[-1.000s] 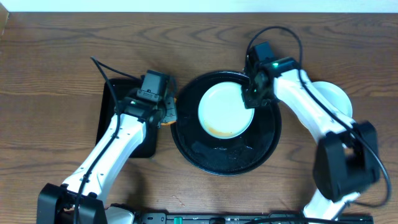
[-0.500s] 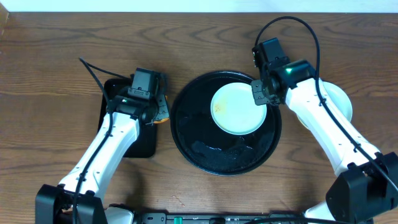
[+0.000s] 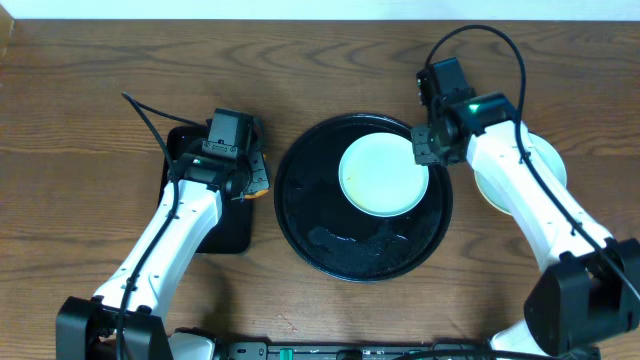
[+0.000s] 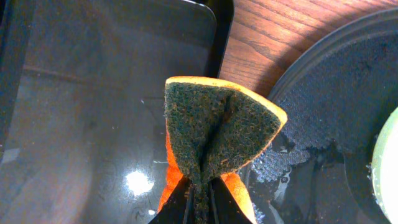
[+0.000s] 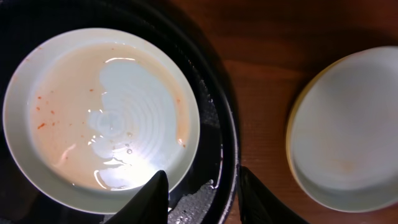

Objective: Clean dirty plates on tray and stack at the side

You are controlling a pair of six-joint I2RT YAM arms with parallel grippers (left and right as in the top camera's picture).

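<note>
Lighting was bright and even, from overhead. Glare marked the wet rectangular tray (image 4: 137, 182) in the left wrist view and the plate (image 5: 118, 130) in the right wrist view. The sponge (image 4: 217, 134) was sharply focused. Overhead-view shadows were faint.

Your left arm (image 3: 175, 235) and right arm (image 3: 525, 195) match: smooth white tube-shaped links joined by chunky black joint housings. You'll see a small green light (image 3: 472, 105) glowing on each black wrist block, and a thin black cable (image 3: 480, 35) arching loose from each wrist. Your right gripper (image 5: 202, 180) ends in two matt black, tapered fingers (image 5: 152, 196).
</note>
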